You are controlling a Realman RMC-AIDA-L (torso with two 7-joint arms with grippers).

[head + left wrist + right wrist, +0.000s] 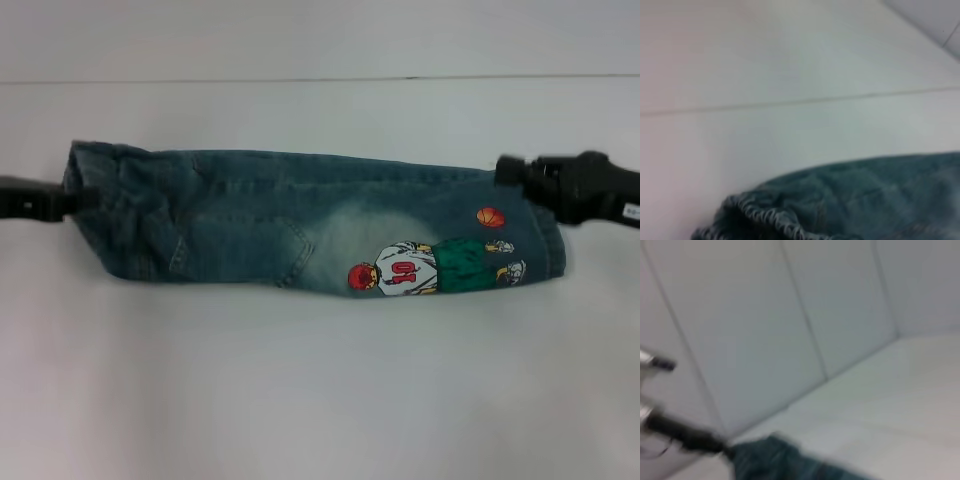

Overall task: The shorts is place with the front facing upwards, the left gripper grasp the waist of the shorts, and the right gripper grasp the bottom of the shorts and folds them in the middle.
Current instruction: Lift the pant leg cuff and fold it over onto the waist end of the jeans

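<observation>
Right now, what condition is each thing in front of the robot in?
shorts: folded lengthwise into a narrow strip, print facing up, stretched between both grippers.
waist: gathered, at the left gripper.
left gripper: at the waist end.
right gripper: at the hem end.
table: white, under the shorts.

The blue washed-denim shorts (300, 235) lie folded lengthwise into a long narrow band across the middle of the white table (320, 390), running from its left side to its right side. A pale faded patch sits near the centre of the fabric. The gathered, ruffled elastic waist (88, 195) forms the left end. The stitched leg hems, the bottom (552, 245), form the right end, where a cartoon basketball-player print (430, 268) and a small orange ball (490, 217) face up.
</observation>
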